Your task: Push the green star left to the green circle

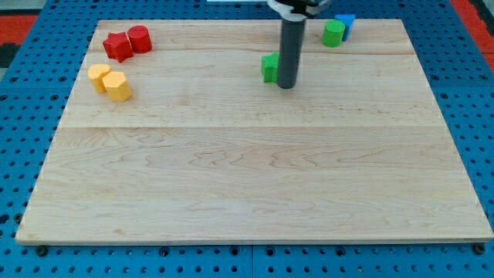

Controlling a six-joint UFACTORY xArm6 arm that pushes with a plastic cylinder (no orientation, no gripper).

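Presently, camera view: my tip (286, 85) rests touching the right side of a green block (269, 68), probably the green star, half hidden. Green circle (333, 33) lies well apart, toward the view's top right.

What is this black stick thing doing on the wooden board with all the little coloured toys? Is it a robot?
Yes, it is a robot arm. There is only one picture, from one camera looking down at a slant onto a wooden board. The arm has no claw, so it holds nothing. It ends in a dark rod, and my tip slides on the board to push blocks.

Right beside my tip, on the view's left, sits a green block, partly hidden by the rod, so its shape is hard to tell. At the view's top right stand a round green block and a blue block behind it. At the view's top left are two red blocks close together, and just below them two yellow blocks.
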